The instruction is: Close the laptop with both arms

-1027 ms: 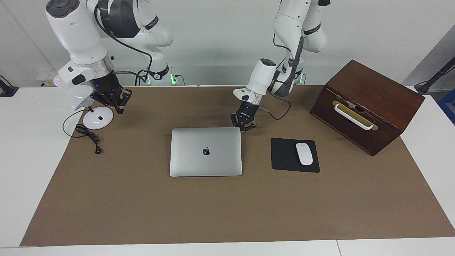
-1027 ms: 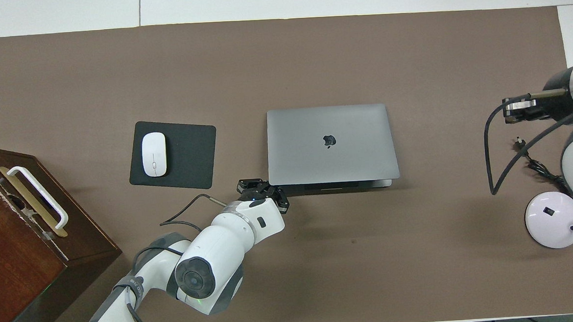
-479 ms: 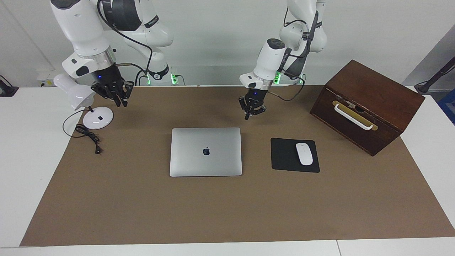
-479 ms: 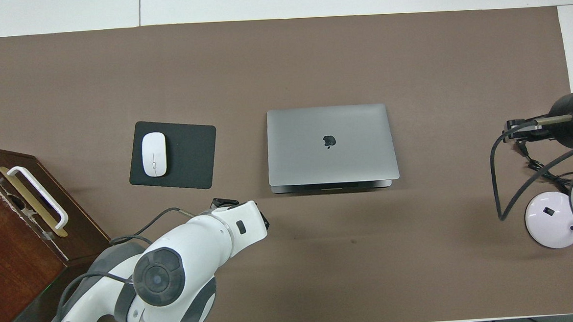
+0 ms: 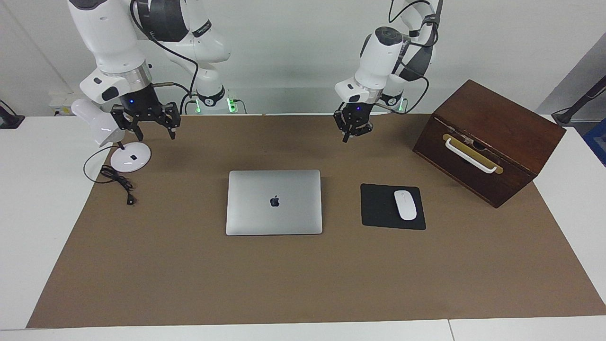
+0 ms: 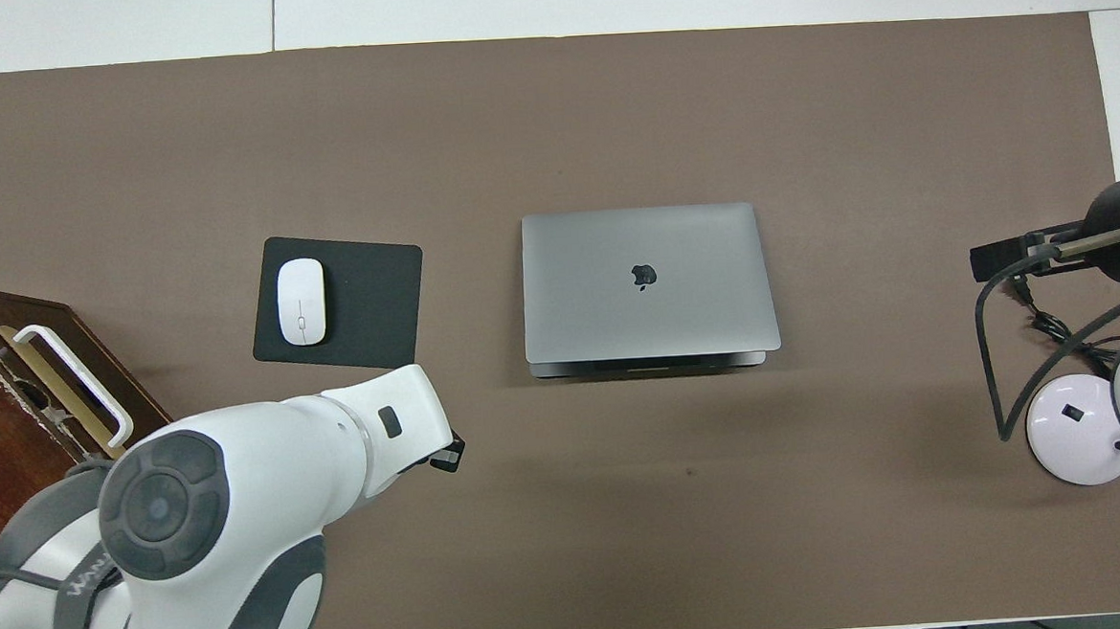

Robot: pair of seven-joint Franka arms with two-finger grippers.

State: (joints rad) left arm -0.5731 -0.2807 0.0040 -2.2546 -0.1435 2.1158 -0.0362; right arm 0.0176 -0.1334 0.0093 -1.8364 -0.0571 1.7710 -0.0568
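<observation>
The silver-grey laptop (image 5: 274, 202) lies shut and flat in the middle of the brown mat, its lid with the dark logo facing up (image 6: 649, 281). My left gripper (image 5: 346, 139) hangs shut and empty in the air over the mat's strip by the robots, off the laptop's corner toward the left arm's end. In the overhead view its wrist hides most of the left gripper (image 6: 447, 453). My right gripper (image 5: 156, 137) hangs open with nothing between its fingers, over the mat beside the lamp. Neither gripper touches the laptop.
A black mouse pad (image 5: 378, 208) with a white mouse (image 5: 405, 204) lies beside the laptop toward the left arm's end. A brown wooden box (image 5: 487, 142) with a white handle stands past it. A white desk lamp (image 5: 130, 157) and its cable (image 5: 116, 179) sit at the right arm's end.
My left gripper has lifted off the laptop's near corner and drawn back toward its base, still shut. My right gripper has opened its fingers wide. The laptop has not moved.
</observation>
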